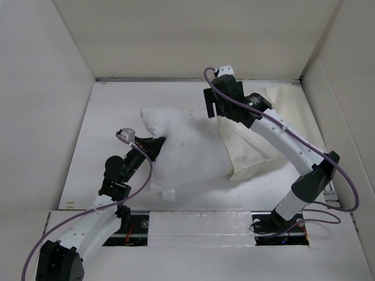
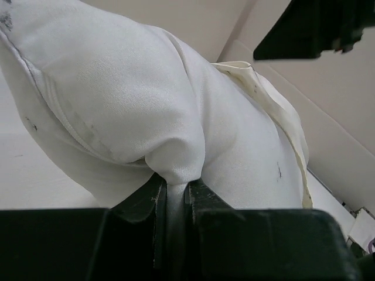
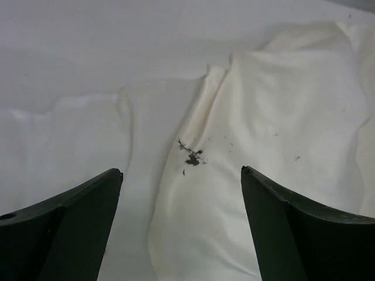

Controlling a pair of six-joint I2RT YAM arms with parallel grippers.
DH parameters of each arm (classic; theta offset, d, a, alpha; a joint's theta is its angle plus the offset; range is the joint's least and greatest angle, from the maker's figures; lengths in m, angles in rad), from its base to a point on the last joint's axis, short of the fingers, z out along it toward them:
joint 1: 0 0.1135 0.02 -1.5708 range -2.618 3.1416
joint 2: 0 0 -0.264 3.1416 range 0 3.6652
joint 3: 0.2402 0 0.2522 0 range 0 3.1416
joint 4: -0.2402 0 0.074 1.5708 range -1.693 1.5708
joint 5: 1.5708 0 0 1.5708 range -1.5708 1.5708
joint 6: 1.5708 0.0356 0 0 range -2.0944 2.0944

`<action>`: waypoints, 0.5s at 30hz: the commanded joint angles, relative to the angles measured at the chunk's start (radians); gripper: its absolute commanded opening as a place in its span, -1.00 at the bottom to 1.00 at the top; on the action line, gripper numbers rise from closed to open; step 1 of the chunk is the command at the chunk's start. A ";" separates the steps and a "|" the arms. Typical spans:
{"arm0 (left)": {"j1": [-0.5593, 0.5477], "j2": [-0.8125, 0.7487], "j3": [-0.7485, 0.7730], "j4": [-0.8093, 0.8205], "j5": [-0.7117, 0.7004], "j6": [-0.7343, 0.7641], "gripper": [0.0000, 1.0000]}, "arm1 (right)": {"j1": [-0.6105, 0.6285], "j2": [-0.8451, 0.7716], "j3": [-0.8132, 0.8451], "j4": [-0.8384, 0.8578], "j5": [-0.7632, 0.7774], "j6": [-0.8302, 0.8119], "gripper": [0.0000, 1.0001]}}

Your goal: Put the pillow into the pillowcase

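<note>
Three pale walls (image 1: 41, 88) are closing in the white table (image 1: 117, 105) on its left, far and right sides, and both arm bases are sitting at its near edge. The pillow (image 1: 187, 149) is lying across the middle of the table. Its left corners are poking out bare, while its right end is running into the pillowcase (image 1: 249, 155), which is spreading wrinkled toward the far right corner.

The left gripper (image 1: 153, 144) is reaching in from the near left and clamping a fold of the pillow's left edge. Its wrist camera is showing the white fabric squeezed thin between the two black fingers (image 2: 146, 205). The right gripper (image 1: 211, 104) is hanging over the far side of the pillow, where white cloth is meeting cream, with its fingers (image 3: 76, 205) standing wide apart and nothing between them. Beneath it a small dark mark (image 3: 191, 155) is showing on the cream cloth.

The right arm is covering part of the pillowcase from above, so it is impossible to tell how far inside the pillow is reaching. The pillowcase's opening edge is showing plainly across the pillow.
</note>
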 commanded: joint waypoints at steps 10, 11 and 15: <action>-0.011 0.011 0.022 0.095 0.073 0.034 -1.00 | -0.009 0.038 -0.135 0.075 -0.105 0.036 -1.00; -0.011 0.020 0.022 0.095 0.073 0.034 -1.00 | 0.003 0.038 -0.113 0.075 -0.122 0.036 -1.00; -0.011 0.057 0.057 0.095 0.093 0.034 -1.00 | 0.057 0.061 0.054 0.095 -0.259 -0.024 -1.00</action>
